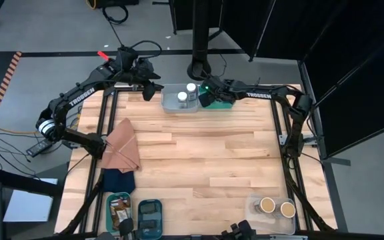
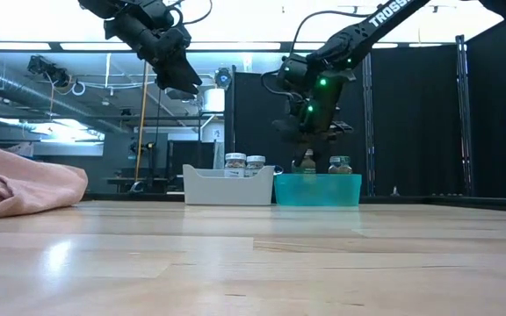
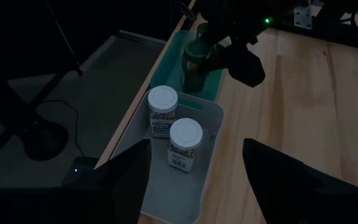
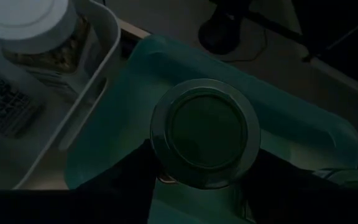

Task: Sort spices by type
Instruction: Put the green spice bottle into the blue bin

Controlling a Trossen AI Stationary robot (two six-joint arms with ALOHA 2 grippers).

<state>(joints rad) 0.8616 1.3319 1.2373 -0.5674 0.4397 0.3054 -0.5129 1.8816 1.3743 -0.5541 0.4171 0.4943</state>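
The worktop [image 1: 205, 160] is a rectangle of pale wooden planks with a smooth, slightly glossy finish. On its left side lies a crumpled pinkish-brown cloth [image 1: 122, 145], soft and folded to a rough triangle, overlapping a dark blue cloth [image 1: 119, 180]. At the far edge stand two plastic bins side by side and touching: a white bin [image 1: 171, 105] with rounded corners and a translucent teal bin [image 2: 318, 190]. The white bin holds two white-lidded jars [image 3: 185, 142], clear cylinders with printed labels, set just beside each other. Over the teal bin, the right claw [image 2: 309, 151] is opening to let go of a green-lidded jar [image 4: 205, 132], round with a flat lid, sitting just inside the bin; another green-lidded jar [image 2: 340, 164] stands in the same bin. The left claw [image 3: 194, 171] hangs above the white bin with its dark fingers spread apart, holding nothing. At the near right corner, a clear tray [image 1: 253, 212] carries two tan-topped round jars [image 1: 267, 205].
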